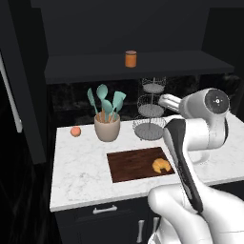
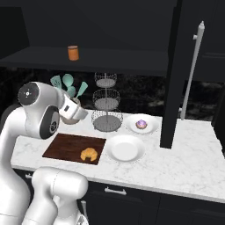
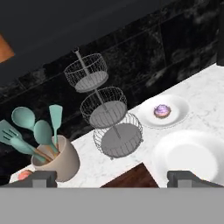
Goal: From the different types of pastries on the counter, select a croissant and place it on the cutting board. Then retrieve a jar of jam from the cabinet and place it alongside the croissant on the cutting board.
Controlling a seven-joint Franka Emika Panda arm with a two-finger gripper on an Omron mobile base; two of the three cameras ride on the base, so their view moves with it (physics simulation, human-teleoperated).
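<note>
The croissant (image 1: 161, 165) lies on the board (image 1: 133, 164); the jar (image 1: 130, 58) waits on the far shelf (image 1: 86, 66), gripper (image 3: 112, 177) fingers wide and empty.

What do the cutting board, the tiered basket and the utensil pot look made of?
The cutting board: dark brown wood, matte, going by the streaky grain. The tiered basket: thin grey metal wire, judging by its see-through mesh walls around solid grey trays. The utensil pot: smooth beige, probably ceramic or stoneware, with a soft sheen and no pattern; being rendered, plastic cannot be ruled out.
</note>
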